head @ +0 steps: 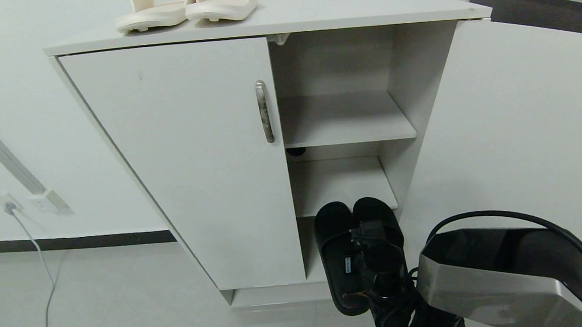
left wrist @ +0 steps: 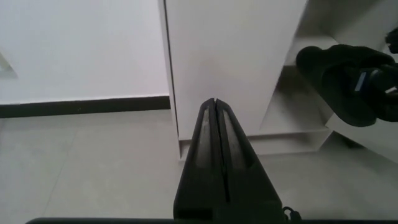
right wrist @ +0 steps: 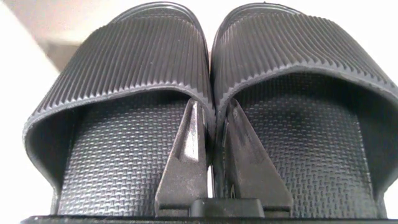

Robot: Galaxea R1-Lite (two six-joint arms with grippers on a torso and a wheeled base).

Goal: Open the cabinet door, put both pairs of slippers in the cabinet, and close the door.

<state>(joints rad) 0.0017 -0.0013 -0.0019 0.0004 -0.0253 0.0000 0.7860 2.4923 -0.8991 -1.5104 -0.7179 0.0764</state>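
While pinched by their adjoining straps between the closed-down fingers [right wrist: 185, 155] of the right gripper [right wrist: 213, 115], the black slippers [head: 337, 241] are held lengthwise, toes pointed toward the lower shelf [head: 340, 183] of the cabinet [head: 179, 155].

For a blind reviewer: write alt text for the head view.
The right tool holds black slippers at the open right half of a white cabinet, near its bottom. Cream slippers sit on top; the left door is shut.
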